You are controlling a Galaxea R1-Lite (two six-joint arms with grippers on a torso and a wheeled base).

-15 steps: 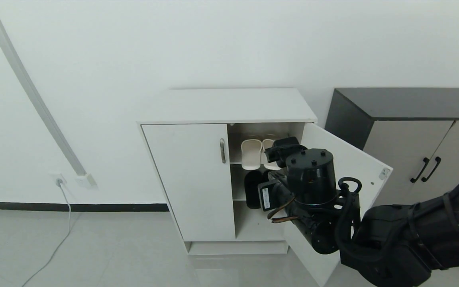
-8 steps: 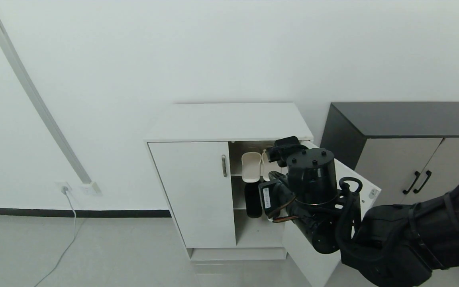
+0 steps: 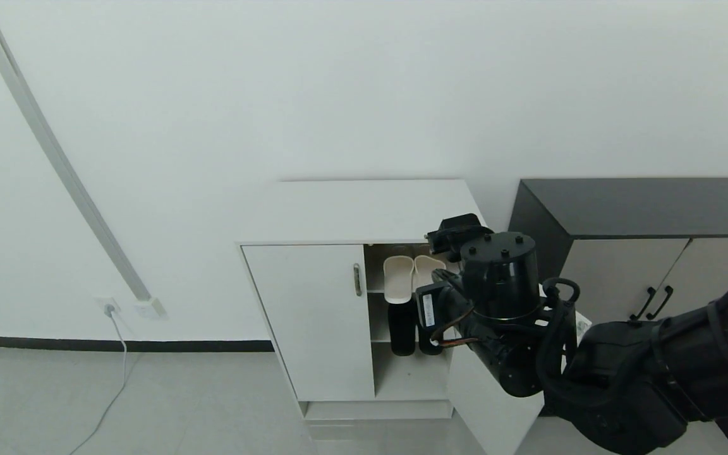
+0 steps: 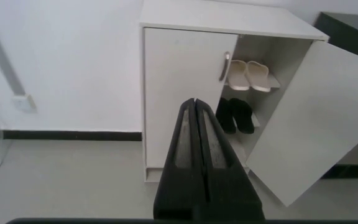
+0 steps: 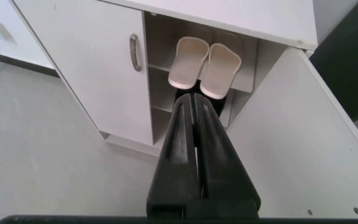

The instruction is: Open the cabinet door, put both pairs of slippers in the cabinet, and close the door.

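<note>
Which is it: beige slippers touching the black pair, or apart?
Apart. Left wrist view: beige slippers on the upper shelf, black pair on the one below.

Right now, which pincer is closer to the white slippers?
Right. The right pincer hangs just in front of the open cabinet, close to the white slippers inside. The left pincer is farther back, out from the cabinet.

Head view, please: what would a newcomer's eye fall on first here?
The white cabinet stands out, its right door standing open. Inside, cream slippers sit directly above black slippers. The right gripper, shut, hangs just before that opening.
</note>
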